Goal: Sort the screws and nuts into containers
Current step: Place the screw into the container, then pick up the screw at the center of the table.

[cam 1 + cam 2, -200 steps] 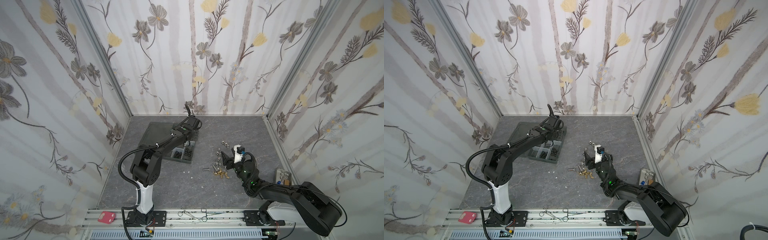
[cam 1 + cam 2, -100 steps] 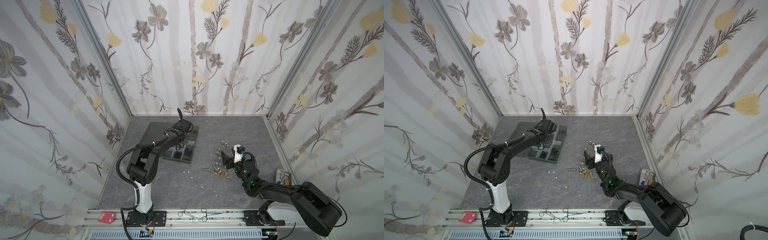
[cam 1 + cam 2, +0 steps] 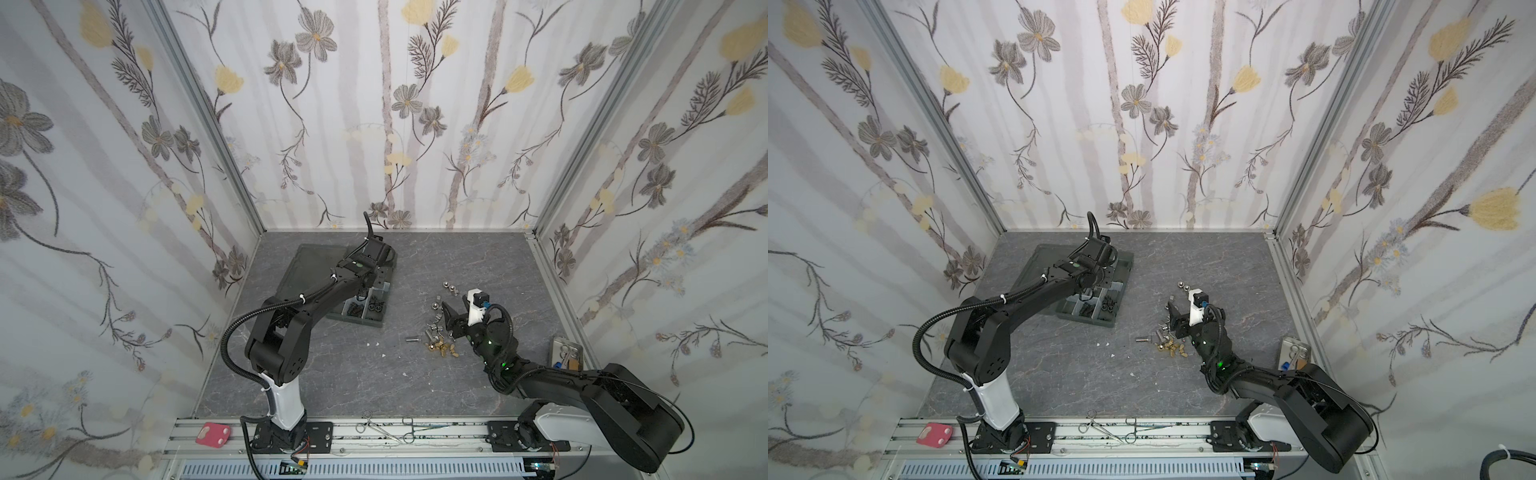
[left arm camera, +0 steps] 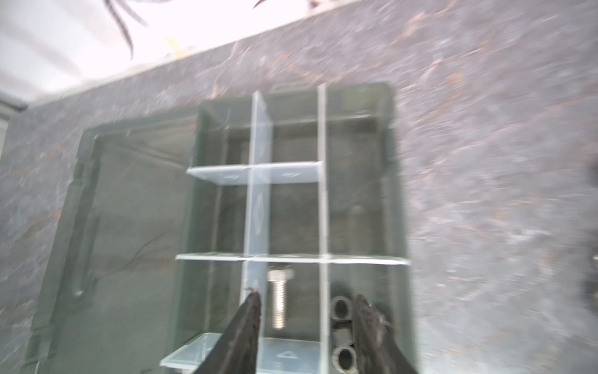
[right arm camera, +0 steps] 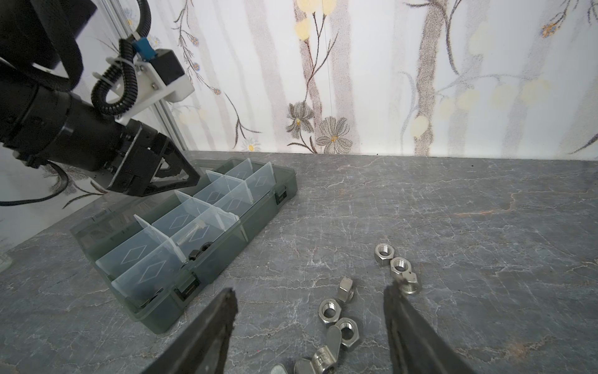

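The dark grey organizer box (image 3: 361, 320) (image 3: 1088, 318) lies open, its lid (image 3: 316, 266) flat beside it. My left gripper (image 4: 305, 301) hangs open over its cells (image 4: 291, 220). A silver bolt (image 4: 280, 299) lies loose in the cell below the jaws, and black nuts (image 4: 341, 307) fill the neighbouring cell. My right gripper (image 5: 310, 298) (image 3: 451, 311) is open and empty well above loose silver nuts (image 5: 338, 319) on the floor. Brass pieces (image 3: 442, 347) and a silver cylinder (image 3: 411, 339) lie near it in a top view.
A small metal tray with scissors (image 3: 567, 351) stands by the right wall. Forceps (image 3: 390, 428) and a red object (image 3: 215, 434) rest on the front rail. White specks (image 3: 374, 345) dot the grey floor between box and pile.
The left arm's wrist swung a little to the left over the box and came back. The right arm has not moved.
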Robot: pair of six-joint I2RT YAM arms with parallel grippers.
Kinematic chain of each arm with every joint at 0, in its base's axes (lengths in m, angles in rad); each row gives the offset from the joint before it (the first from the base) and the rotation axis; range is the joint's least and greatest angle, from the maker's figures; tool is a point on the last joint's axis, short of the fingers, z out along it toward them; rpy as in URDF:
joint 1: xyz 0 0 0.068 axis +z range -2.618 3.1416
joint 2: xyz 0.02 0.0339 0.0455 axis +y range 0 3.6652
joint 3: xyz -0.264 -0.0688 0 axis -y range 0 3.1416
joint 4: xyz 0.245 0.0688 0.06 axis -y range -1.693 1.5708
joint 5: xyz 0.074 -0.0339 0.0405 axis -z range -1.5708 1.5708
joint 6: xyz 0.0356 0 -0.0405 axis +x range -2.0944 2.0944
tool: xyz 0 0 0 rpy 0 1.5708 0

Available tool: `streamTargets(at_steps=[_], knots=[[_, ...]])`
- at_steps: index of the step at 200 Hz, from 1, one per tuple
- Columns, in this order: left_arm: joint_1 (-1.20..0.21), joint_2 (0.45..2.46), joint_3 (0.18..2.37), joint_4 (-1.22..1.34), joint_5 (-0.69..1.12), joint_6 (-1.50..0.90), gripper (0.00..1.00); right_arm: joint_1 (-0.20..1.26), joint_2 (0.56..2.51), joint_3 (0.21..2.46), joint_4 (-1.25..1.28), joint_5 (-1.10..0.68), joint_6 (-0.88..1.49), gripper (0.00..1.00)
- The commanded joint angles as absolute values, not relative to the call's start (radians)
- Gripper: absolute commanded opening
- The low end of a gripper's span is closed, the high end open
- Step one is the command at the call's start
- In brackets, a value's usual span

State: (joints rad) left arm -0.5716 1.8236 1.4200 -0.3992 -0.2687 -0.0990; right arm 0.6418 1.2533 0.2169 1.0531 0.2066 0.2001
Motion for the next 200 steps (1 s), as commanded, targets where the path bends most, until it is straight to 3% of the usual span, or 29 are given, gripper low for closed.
streamTargets(at_steps=[1, 44, 61, 84, 146, 154, 200], knots=[[-0.599, 1.822, 1.433, -0.38, -0.144, -0.057, 0.48, 0.644, 1.235, 0.211, 1.09, 0.198, 0.193, 0.71], [-0.729, 1.784, 1.206, -0.26, 0.077, 0.181, 0.51, 0.646, 1.115, 0.062, 1.287, 0.173, 0.162, 0.71], [-0.753, 1.783, 1.167, -0.251, 0.14, 0.224, 0.52, 0.643, 1.095, 0.042, 1.311, 0.181, 0.154, 0.77], [-0.788, 1.764, 1.114, -0.213, 0.231, 0.289, 0.61, 0.644, 1.11, 0.063, 1.285, 0.112, 0.144, 0.8], [-0.871, 1.798, 1.08, -0.181, 0.239, 0.311, 0.77, 0.647, 1.116, 0.06, 1.308, 0.054, 0.144, 0.9], [-0.872, 1.81, 1.082, -0.185, 0.237, 0.31, 0.77, 0.649, 1.113, 0.059, 1.31, 0.05, 0.142, 1.0], [-0.882, 1.838, 1.055, -0.116, 0.213, 0.296, 0.73, 0.652, 1.108, 0.055, 1.304, 0.063, 0.14, 1.0]])
